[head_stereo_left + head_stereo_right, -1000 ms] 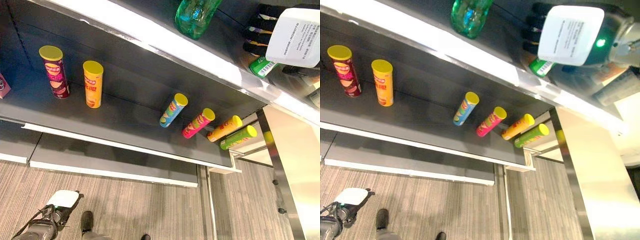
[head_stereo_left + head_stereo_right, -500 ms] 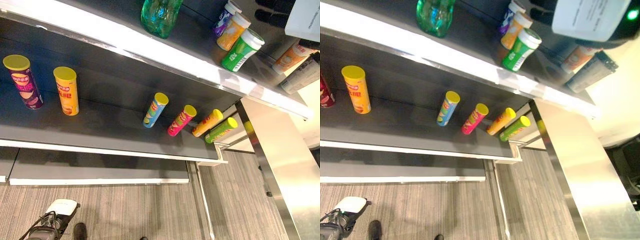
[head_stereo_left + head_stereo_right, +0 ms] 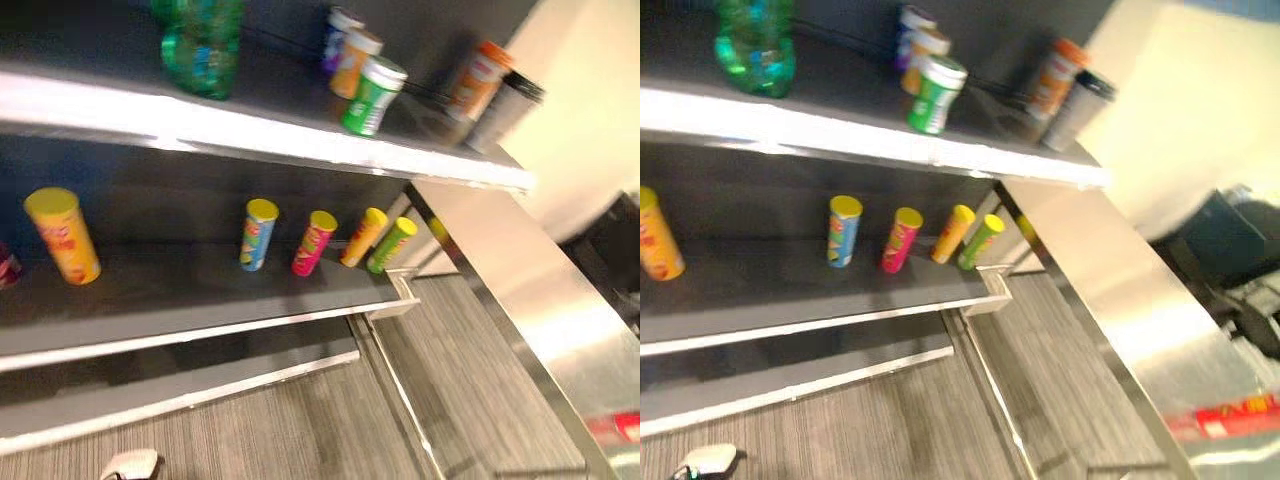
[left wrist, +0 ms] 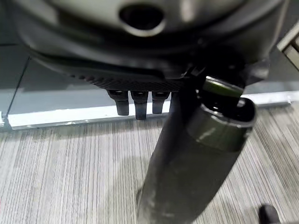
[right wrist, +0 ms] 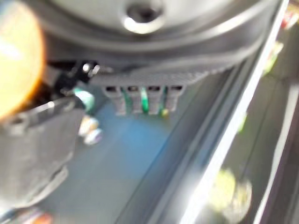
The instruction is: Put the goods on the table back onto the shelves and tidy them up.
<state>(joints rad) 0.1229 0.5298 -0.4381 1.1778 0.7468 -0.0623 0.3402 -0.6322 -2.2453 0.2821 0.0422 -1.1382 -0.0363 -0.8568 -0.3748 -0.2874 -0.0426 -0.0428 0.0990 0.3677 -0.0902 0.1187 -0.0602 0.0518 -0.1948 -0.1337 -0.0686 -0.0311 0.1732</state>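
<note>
Standing on the steel table (image 3: 1160,330) beside the shelves (image 3: 890,150), a red tube (image 3: 1230,415) looks light, rigid; grip mid-body. Left hand (image 4: 140,100) and right hand (image 5: 140,95) fingers relaxed, empty.

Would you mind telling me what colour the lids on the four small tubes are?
Yellow on all four small tubes, clearest in the left eye view.

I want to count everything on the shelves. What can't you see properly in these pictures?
- Dark red can: cut off by the left eye view's edge.
- Green bottle: its top is cut off by the upper edge.
- Red tube: blurred, cut off by the right edge.
- Right hand: blurred; short finger stubs show, and whether it holds anything is unclear.
- Left hand: fingers mostly hidden behind its own bulk.
</note>
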